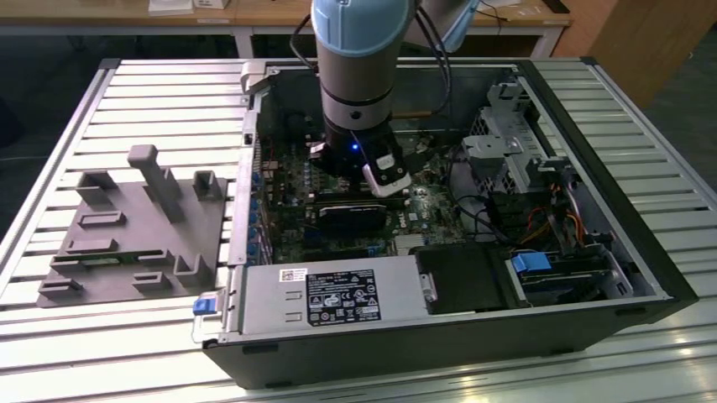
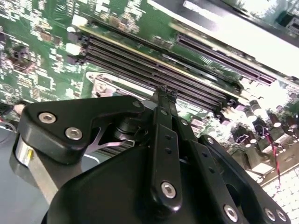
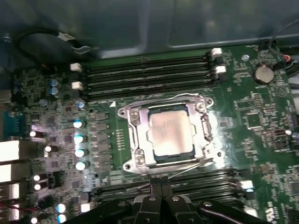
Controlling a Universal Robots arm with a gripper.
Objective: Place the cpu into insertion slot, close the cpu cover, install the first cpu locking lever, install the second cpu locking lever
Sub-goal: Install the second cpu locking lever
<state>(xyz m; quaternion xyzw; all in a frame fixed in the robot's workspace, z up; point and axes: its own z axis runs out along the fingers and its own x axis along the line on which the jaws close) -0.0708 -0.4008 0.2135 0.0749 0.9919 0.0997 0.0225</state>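
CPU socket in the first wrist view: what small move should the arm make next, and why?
Probably ease the end effector down onto the thin lever along the socket's edge. The cpu is already seated, the cpu cover lies over its rim, and the end effector, shut, sits right beside that lever, which looks slanted rather than flat.

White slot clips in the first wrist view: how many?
7 clips: four at the ends of the upper black slots, three at the ends of the lower ones. The gripper may hide others.

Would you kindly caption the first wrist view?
Gripper poised beside the socket, cpu seated under its closed cover.
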